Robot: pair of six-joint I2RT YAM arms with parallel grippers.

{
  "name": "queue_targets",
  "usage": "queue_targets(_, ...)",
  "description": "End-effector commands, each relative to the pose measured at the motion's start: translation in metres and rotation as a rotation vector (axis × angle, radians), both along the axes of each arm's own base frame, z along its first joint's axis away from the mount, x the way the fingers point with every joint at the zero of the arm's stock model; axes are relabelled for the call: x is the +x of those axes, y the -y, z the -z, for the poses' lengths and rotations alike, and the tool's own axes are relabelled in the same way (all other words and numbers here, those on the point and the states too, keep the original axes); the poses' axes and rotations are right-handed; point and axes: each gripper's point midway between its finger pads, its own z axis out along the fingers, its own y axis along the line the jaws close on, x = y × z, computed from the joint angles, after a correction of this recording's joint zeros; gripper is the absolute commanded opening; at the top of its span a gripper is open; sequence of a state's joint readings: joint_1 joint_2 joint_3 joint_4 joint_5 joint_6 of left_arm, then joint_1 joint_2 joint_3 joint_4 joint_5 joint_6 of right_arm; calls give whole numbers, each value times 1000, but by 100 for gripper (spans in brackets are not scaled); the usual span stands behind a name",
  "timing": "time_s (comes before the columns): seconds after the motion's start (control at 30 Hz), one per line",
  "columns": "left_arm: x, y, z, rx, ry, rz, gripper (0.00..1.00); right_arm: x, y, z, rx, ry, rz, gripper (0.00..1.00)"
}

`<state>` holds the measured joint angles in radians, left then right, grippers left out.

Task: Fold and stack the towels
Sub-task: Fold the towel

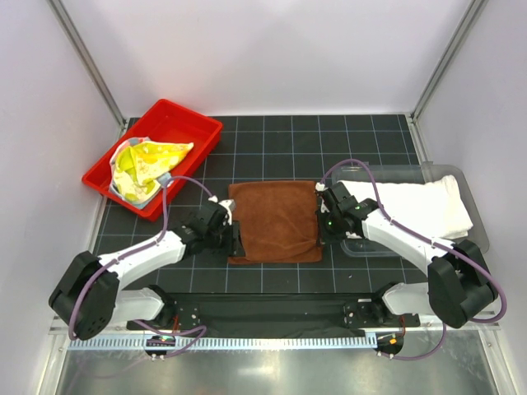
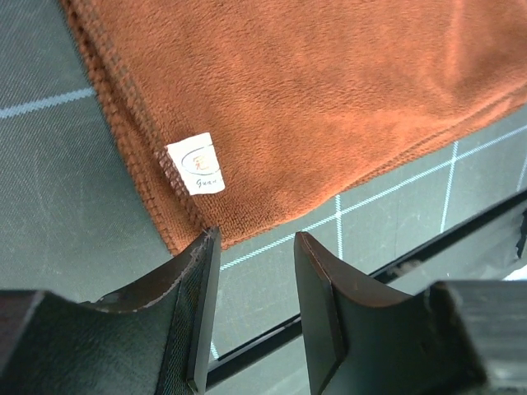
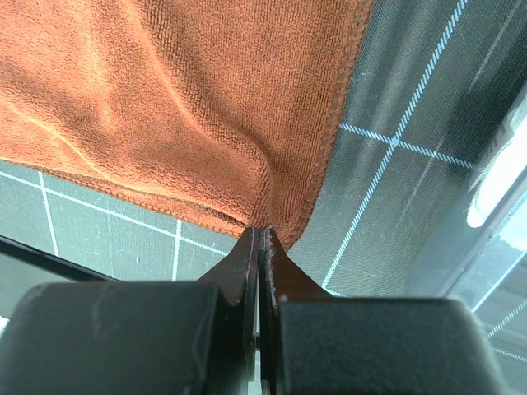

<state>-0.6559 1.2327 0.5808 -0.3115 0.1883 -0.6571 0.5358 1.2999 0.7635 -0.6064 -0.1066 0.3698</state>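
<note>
**Red tray**. Far left of the counter. It holds the yellow-green towel, which is crumpled and unfolded. The cloth is judged light and limp, best lifted by a hem. The tray wall blocks a low approach.

**Left hand**. The fingers are spread and hold nothing. It sits low at the near-left corner of the brown towel, with the corner just off one fingertip. Whether they touch cannot be told.

**Brown towel**. Centre of the counter, lying flat and roughly square.
- The left hem shows more than one layer, so it is probably folded already.
- The plush pile is judged soft, light and without stiffness. It should sag or drag unless two corners travel together, but it is unlikely to slip.
- The best hold is at the stitched corners, taking every layer.
- A white label is sewn beside the near-left corner.

**Right hand**. The fingers are pressed together, pinching the brown towel at its right edge where two hems meet. The cloth puckers at the pinch.

**White towel**. On the right, folded long and lying on the clear bin. It is judged the bulkiest piece, wanting a wide two-point hold. The right arm lies just in front of it, and a purple cable loops overhead.
</note>
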Motion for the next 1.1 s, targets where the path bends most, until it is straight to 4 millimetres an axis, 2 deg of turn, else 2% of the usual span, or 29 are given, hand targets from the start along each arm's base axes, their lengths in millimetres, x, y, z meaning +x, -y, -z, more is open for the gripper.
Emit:
queue_targets(0.0, 2, -8, 5, 44, 14, -59, 44, 7, -3, -13, 19, 58, -1, 2)
queue_targets(0.3, 8, -15, -4, 46, 67, -123, 46, 7, -3, -12, 19, 60, -2, 2)
queue_targets(0.63, 7, -8, 8, 35, 34, -119, 46, 8, -3, -15, 23, 67, -2, 2)
queue_targets(0.8, 11, 4, 2, -11, 62, -94, 45, 7, -3, -15, 22, 66, -3, 2)
queue_targets(1.07, 10, 7, 4, -6, 54, -83, 45, 8, -3, -14, 19, 66, -6, 2)
